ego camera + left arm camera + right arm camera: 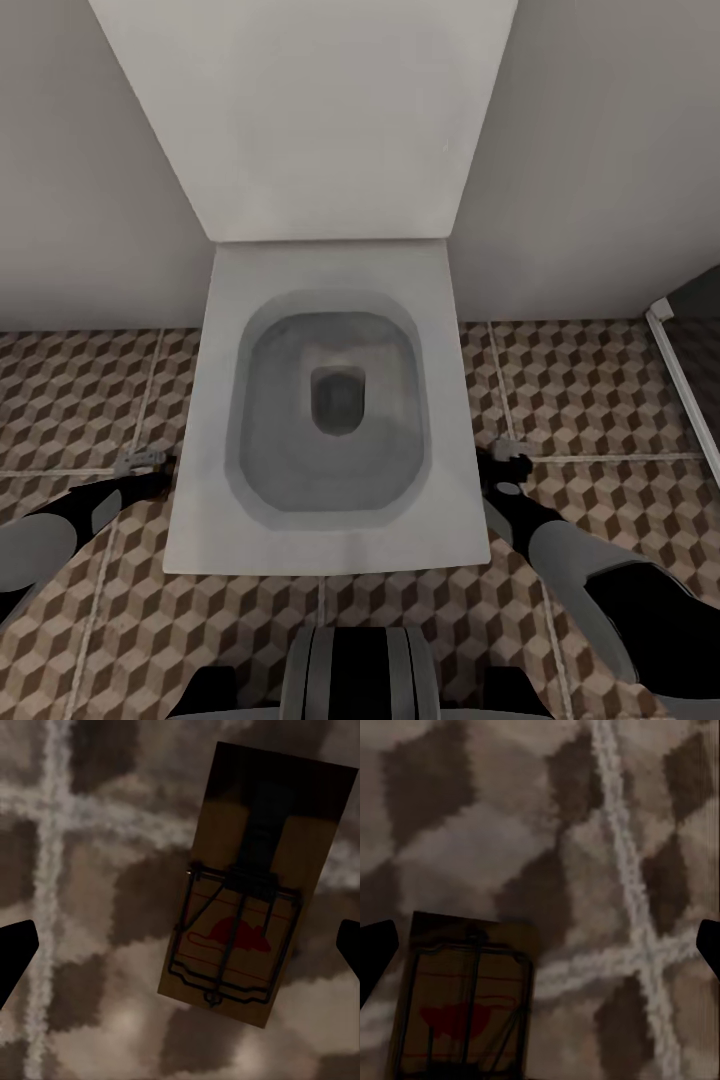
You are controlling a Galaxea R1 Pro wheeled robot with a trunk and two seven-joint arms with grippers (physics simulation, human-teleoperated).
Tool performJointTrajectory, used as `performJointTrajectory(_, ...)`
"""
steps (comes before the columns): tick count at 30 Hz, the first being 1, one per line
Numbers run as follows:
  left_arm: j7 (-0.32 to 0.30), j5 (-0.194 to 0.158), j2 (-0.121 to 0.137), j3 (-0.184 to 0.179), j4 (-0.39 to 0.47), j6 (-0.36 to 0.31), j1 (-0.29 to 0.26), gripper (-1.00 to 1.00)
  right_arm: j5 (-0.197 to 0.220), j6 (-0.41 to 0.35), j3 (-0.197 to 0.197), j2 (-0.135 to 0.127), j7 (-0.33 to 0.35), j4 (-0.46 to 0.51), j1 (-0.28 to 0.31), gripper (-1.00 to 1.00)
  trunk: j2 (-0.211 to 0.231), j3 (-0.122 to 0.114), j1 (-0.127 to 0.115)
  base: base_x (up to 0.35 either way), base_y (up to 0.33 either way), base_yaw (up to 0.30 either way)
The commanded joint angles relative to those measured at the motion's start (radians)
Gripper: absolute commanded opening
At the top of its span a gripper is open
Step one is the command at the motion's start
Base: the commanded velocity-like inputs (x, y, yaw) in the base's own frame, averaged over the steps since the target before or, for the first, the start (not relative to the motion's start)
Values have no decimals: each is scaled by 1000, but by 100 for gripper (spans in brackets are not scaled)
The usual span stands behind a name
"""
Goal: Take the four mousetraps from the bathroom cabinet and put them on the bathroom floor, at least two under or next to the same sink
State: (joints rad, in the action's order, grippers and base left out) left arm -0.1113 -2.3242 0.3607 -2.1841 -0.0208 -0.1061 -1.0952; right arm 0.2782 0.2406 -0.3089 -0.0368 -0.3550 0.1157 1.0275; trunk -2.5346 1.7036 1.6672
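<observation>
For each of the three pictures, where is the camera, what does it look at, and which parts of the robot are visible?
Head view: looks down on the toilet and bathroom floor; both arms and the trunk show.
Left wrist view: faces the floor; a mousetrap lies between the left gripper's fingertips.
Right wrist view: faces the floor; another mousetrap, right gripper tips at the edges.
Shared: the cube-pattern tiles with pale grout.

toilet (pixel 330 400) ahead, mousetraps (pixel 143 461) on bathroom floor (pixel 80 400) either side
</observation>
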Motion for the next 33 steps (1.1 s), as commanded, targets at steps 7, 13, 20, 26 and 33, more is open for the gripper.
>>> performJointTrajectory(7,-7,-11,8,-8,-3,-6,0,100,10,2,-9,-38,-2,33,0,100,0,0,0,0,0,0)
performJointTrajectory(13,-7,-11,9,-8,-3,-6,0,100,11,2,-9,-51,-2,43,0,100,0,0,0,0,0,0)
performJointTrajectory(20,-7,-11,8,-8,-2,-6,0,100,12,2,-9,-53,-2,46,0,100,0,0,0,0,0,0)
performJointTrajectory(26,-7,-11,8,-8,-2,-6,0,100,12,2,-9,-54,-2,47,0,100,0,0,0,0,0,0)
performJointTrajectory(33,-7,-11,7,-9,-2,-6,0,100,12,2,-9,-53,-2,47,0,100,0,0,0,0,0,0)
